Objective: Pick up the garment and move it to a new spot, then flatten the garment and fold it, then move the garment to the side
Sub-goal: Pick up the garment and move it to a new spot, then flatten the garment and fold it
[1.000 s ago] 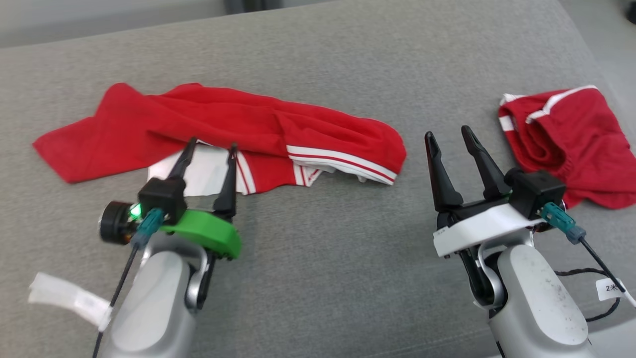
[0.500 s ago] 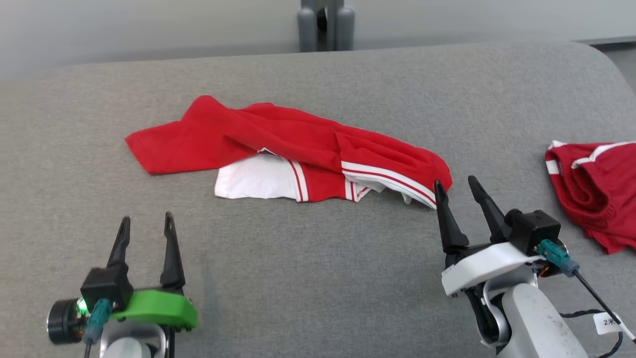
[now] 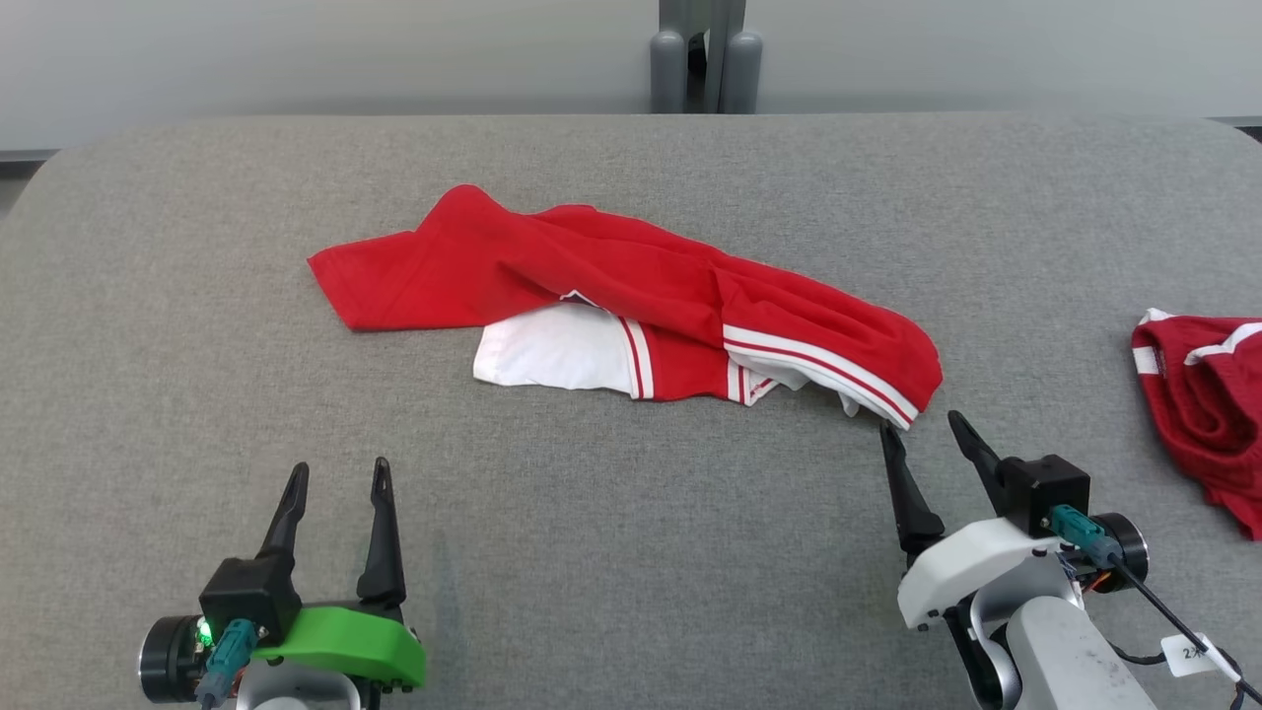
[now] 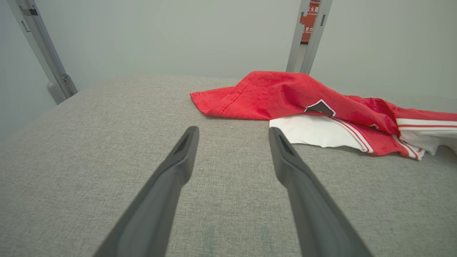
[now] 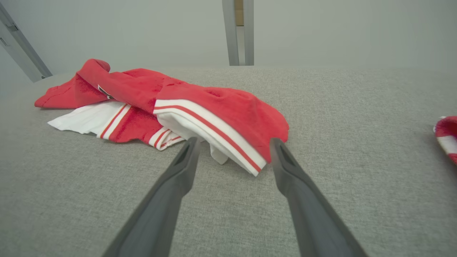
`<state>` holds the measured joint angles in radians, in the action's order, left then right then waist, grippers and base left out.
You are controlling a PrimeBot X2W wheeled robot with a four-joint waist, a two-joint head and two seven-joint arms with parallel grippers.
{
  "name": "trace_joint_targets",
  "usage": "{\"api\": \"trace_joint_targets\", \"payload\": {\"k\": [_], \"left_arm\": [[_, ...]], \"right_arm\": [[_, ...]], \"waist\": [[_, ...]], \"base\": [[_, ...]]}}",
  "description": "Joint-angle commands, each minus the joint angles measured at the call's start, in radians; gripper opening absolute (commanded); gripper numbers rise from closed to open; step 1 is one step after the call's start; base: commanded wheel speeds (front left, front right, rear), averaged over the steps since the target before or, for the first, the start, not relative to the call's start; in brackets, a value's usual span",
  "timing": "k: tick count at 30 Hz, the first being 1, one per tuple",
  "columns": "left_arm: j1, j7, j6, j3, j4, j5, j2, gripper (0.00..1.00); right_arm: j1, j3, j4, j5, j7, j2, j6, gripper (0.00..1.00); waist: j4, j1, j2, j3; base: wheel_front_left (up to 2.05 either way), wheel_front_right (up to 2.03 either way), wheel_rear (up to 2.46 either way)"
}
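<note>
The red-and-white garment (image 3: pixel 631 296) is lying crumpled near the middle of the grey padded table (image 3: pixel 631 552), stretched from about ten o'clock to three o'clock in the head view, with a white panel being exposed along its near edge. The left gripper (image 3: pixel 339 465) is being held at seven o'clock, fingers spread wide and empty, well apart from the cloth and pointing toward twelve; this placement seems to be serving as a ready stance opposite the garment's white panel. The right gripper (image 3: pixel 922 424) is being held at four o'clock, likewise spread and gripping nothing, its tips just beside the striped hem at the garment's right end, probably so that this loose corner is being lined up for a pinch. A second red garment (image 3: pixel 1198 404) is lying at the three o'clock edge, well apart. The pick-up is being judged as not yet begun: nothing is being lifted.
</note>
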<state>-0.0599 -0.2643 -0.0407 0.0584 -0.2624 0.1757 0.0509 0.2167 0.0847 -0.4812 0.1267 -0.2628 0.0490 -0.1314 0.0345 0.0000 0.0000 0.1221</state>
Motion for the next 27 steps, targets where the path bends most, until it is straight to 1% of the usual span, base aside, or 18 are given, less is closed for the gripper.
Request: {"api": "trace_joint_targets", "payload": {"k": [1,8,13,16,17,18,19,23,27], "left_arm": [[-0.022,0.001,0.0,0.005,0.002,0.006,0.001,1.0],[-0.048,0.001,0.001,0.031,0.002,0.023,0.001,1.0],[-0.061,0.001,-0.001,0.04,-0.001,0.031,0.001,1.0],[-0.068,0.001,0.0,0.045,-0.001,0.039,0.001,1.0],[-0.071,0.001,0.001,0.046,0.001,0.041,0.001,1.0],[-0.072,0.001,0.001,0.047,0.002,0.041,0.001,1.0],[-0.073,0.001,0.003,0.049,0.003,0.04,0.001,1.0],[-0.075,0.001,0.006,0.058,0.006,0.037,0.001,1.0],[-0.083,0.001,-0.003,0.081,0.002,0.045,0.001,1.0]], "right_arm": [[0.022,-0.011,-0.018,-0.02,-0.003,0.003,0.002,1.0],[0.085,-0.088,-0.131,-0.113,-0.003,0.003,0.002,1.0],[0.124,-0.114,-0.19,-0.172,-0.003,0.003,0.002,1.0],[0.15,-0.124,-0.2,-0.189,-0.003,0.003,0.002,1.0],[0.157,-0.121,-0.184,-0.182,-0.003,0.003,0.002,0.58],[0.162,-0.119,-0.163,-0.169,-0.003,0.003,0.002,0.24],[0.159,-0.113,-0.142,-0.167,-0.003,0.003,0.002,0.0],[0.155,-0.127,-0.058,-0.16,-0.003,0.004,0.002,0.0],[0.202,-0.144,0.011,-0.175,-0.003,0.003,0.002,0.0]], "waist": [[0.017,0.0,0.0,0.019],[0.061,0.0,0.0,0.063],[0.089,0.0,0.0,0.087],[0.1,0.0,0.0,0.098],[0.103,0.0,0.0,0.103],[0.105,0.0,0.0,0.106],[0.107,0.0,0.0,0.109],[0.109,0.0,0.0,0.116],[0.116,0.0,0.0,0.13]], "base": [[0.0,0.0,0.0],[0.0,0.0,0.0],[0.0,0.0,0.0],[0.0,0.0,0.0],[0.0,0.0,0.0],[0.0,0.0,0.0],[0.0,0.0,0.0],[0.0,0.0,0.0],[0.0,0.0,0.0]]}}
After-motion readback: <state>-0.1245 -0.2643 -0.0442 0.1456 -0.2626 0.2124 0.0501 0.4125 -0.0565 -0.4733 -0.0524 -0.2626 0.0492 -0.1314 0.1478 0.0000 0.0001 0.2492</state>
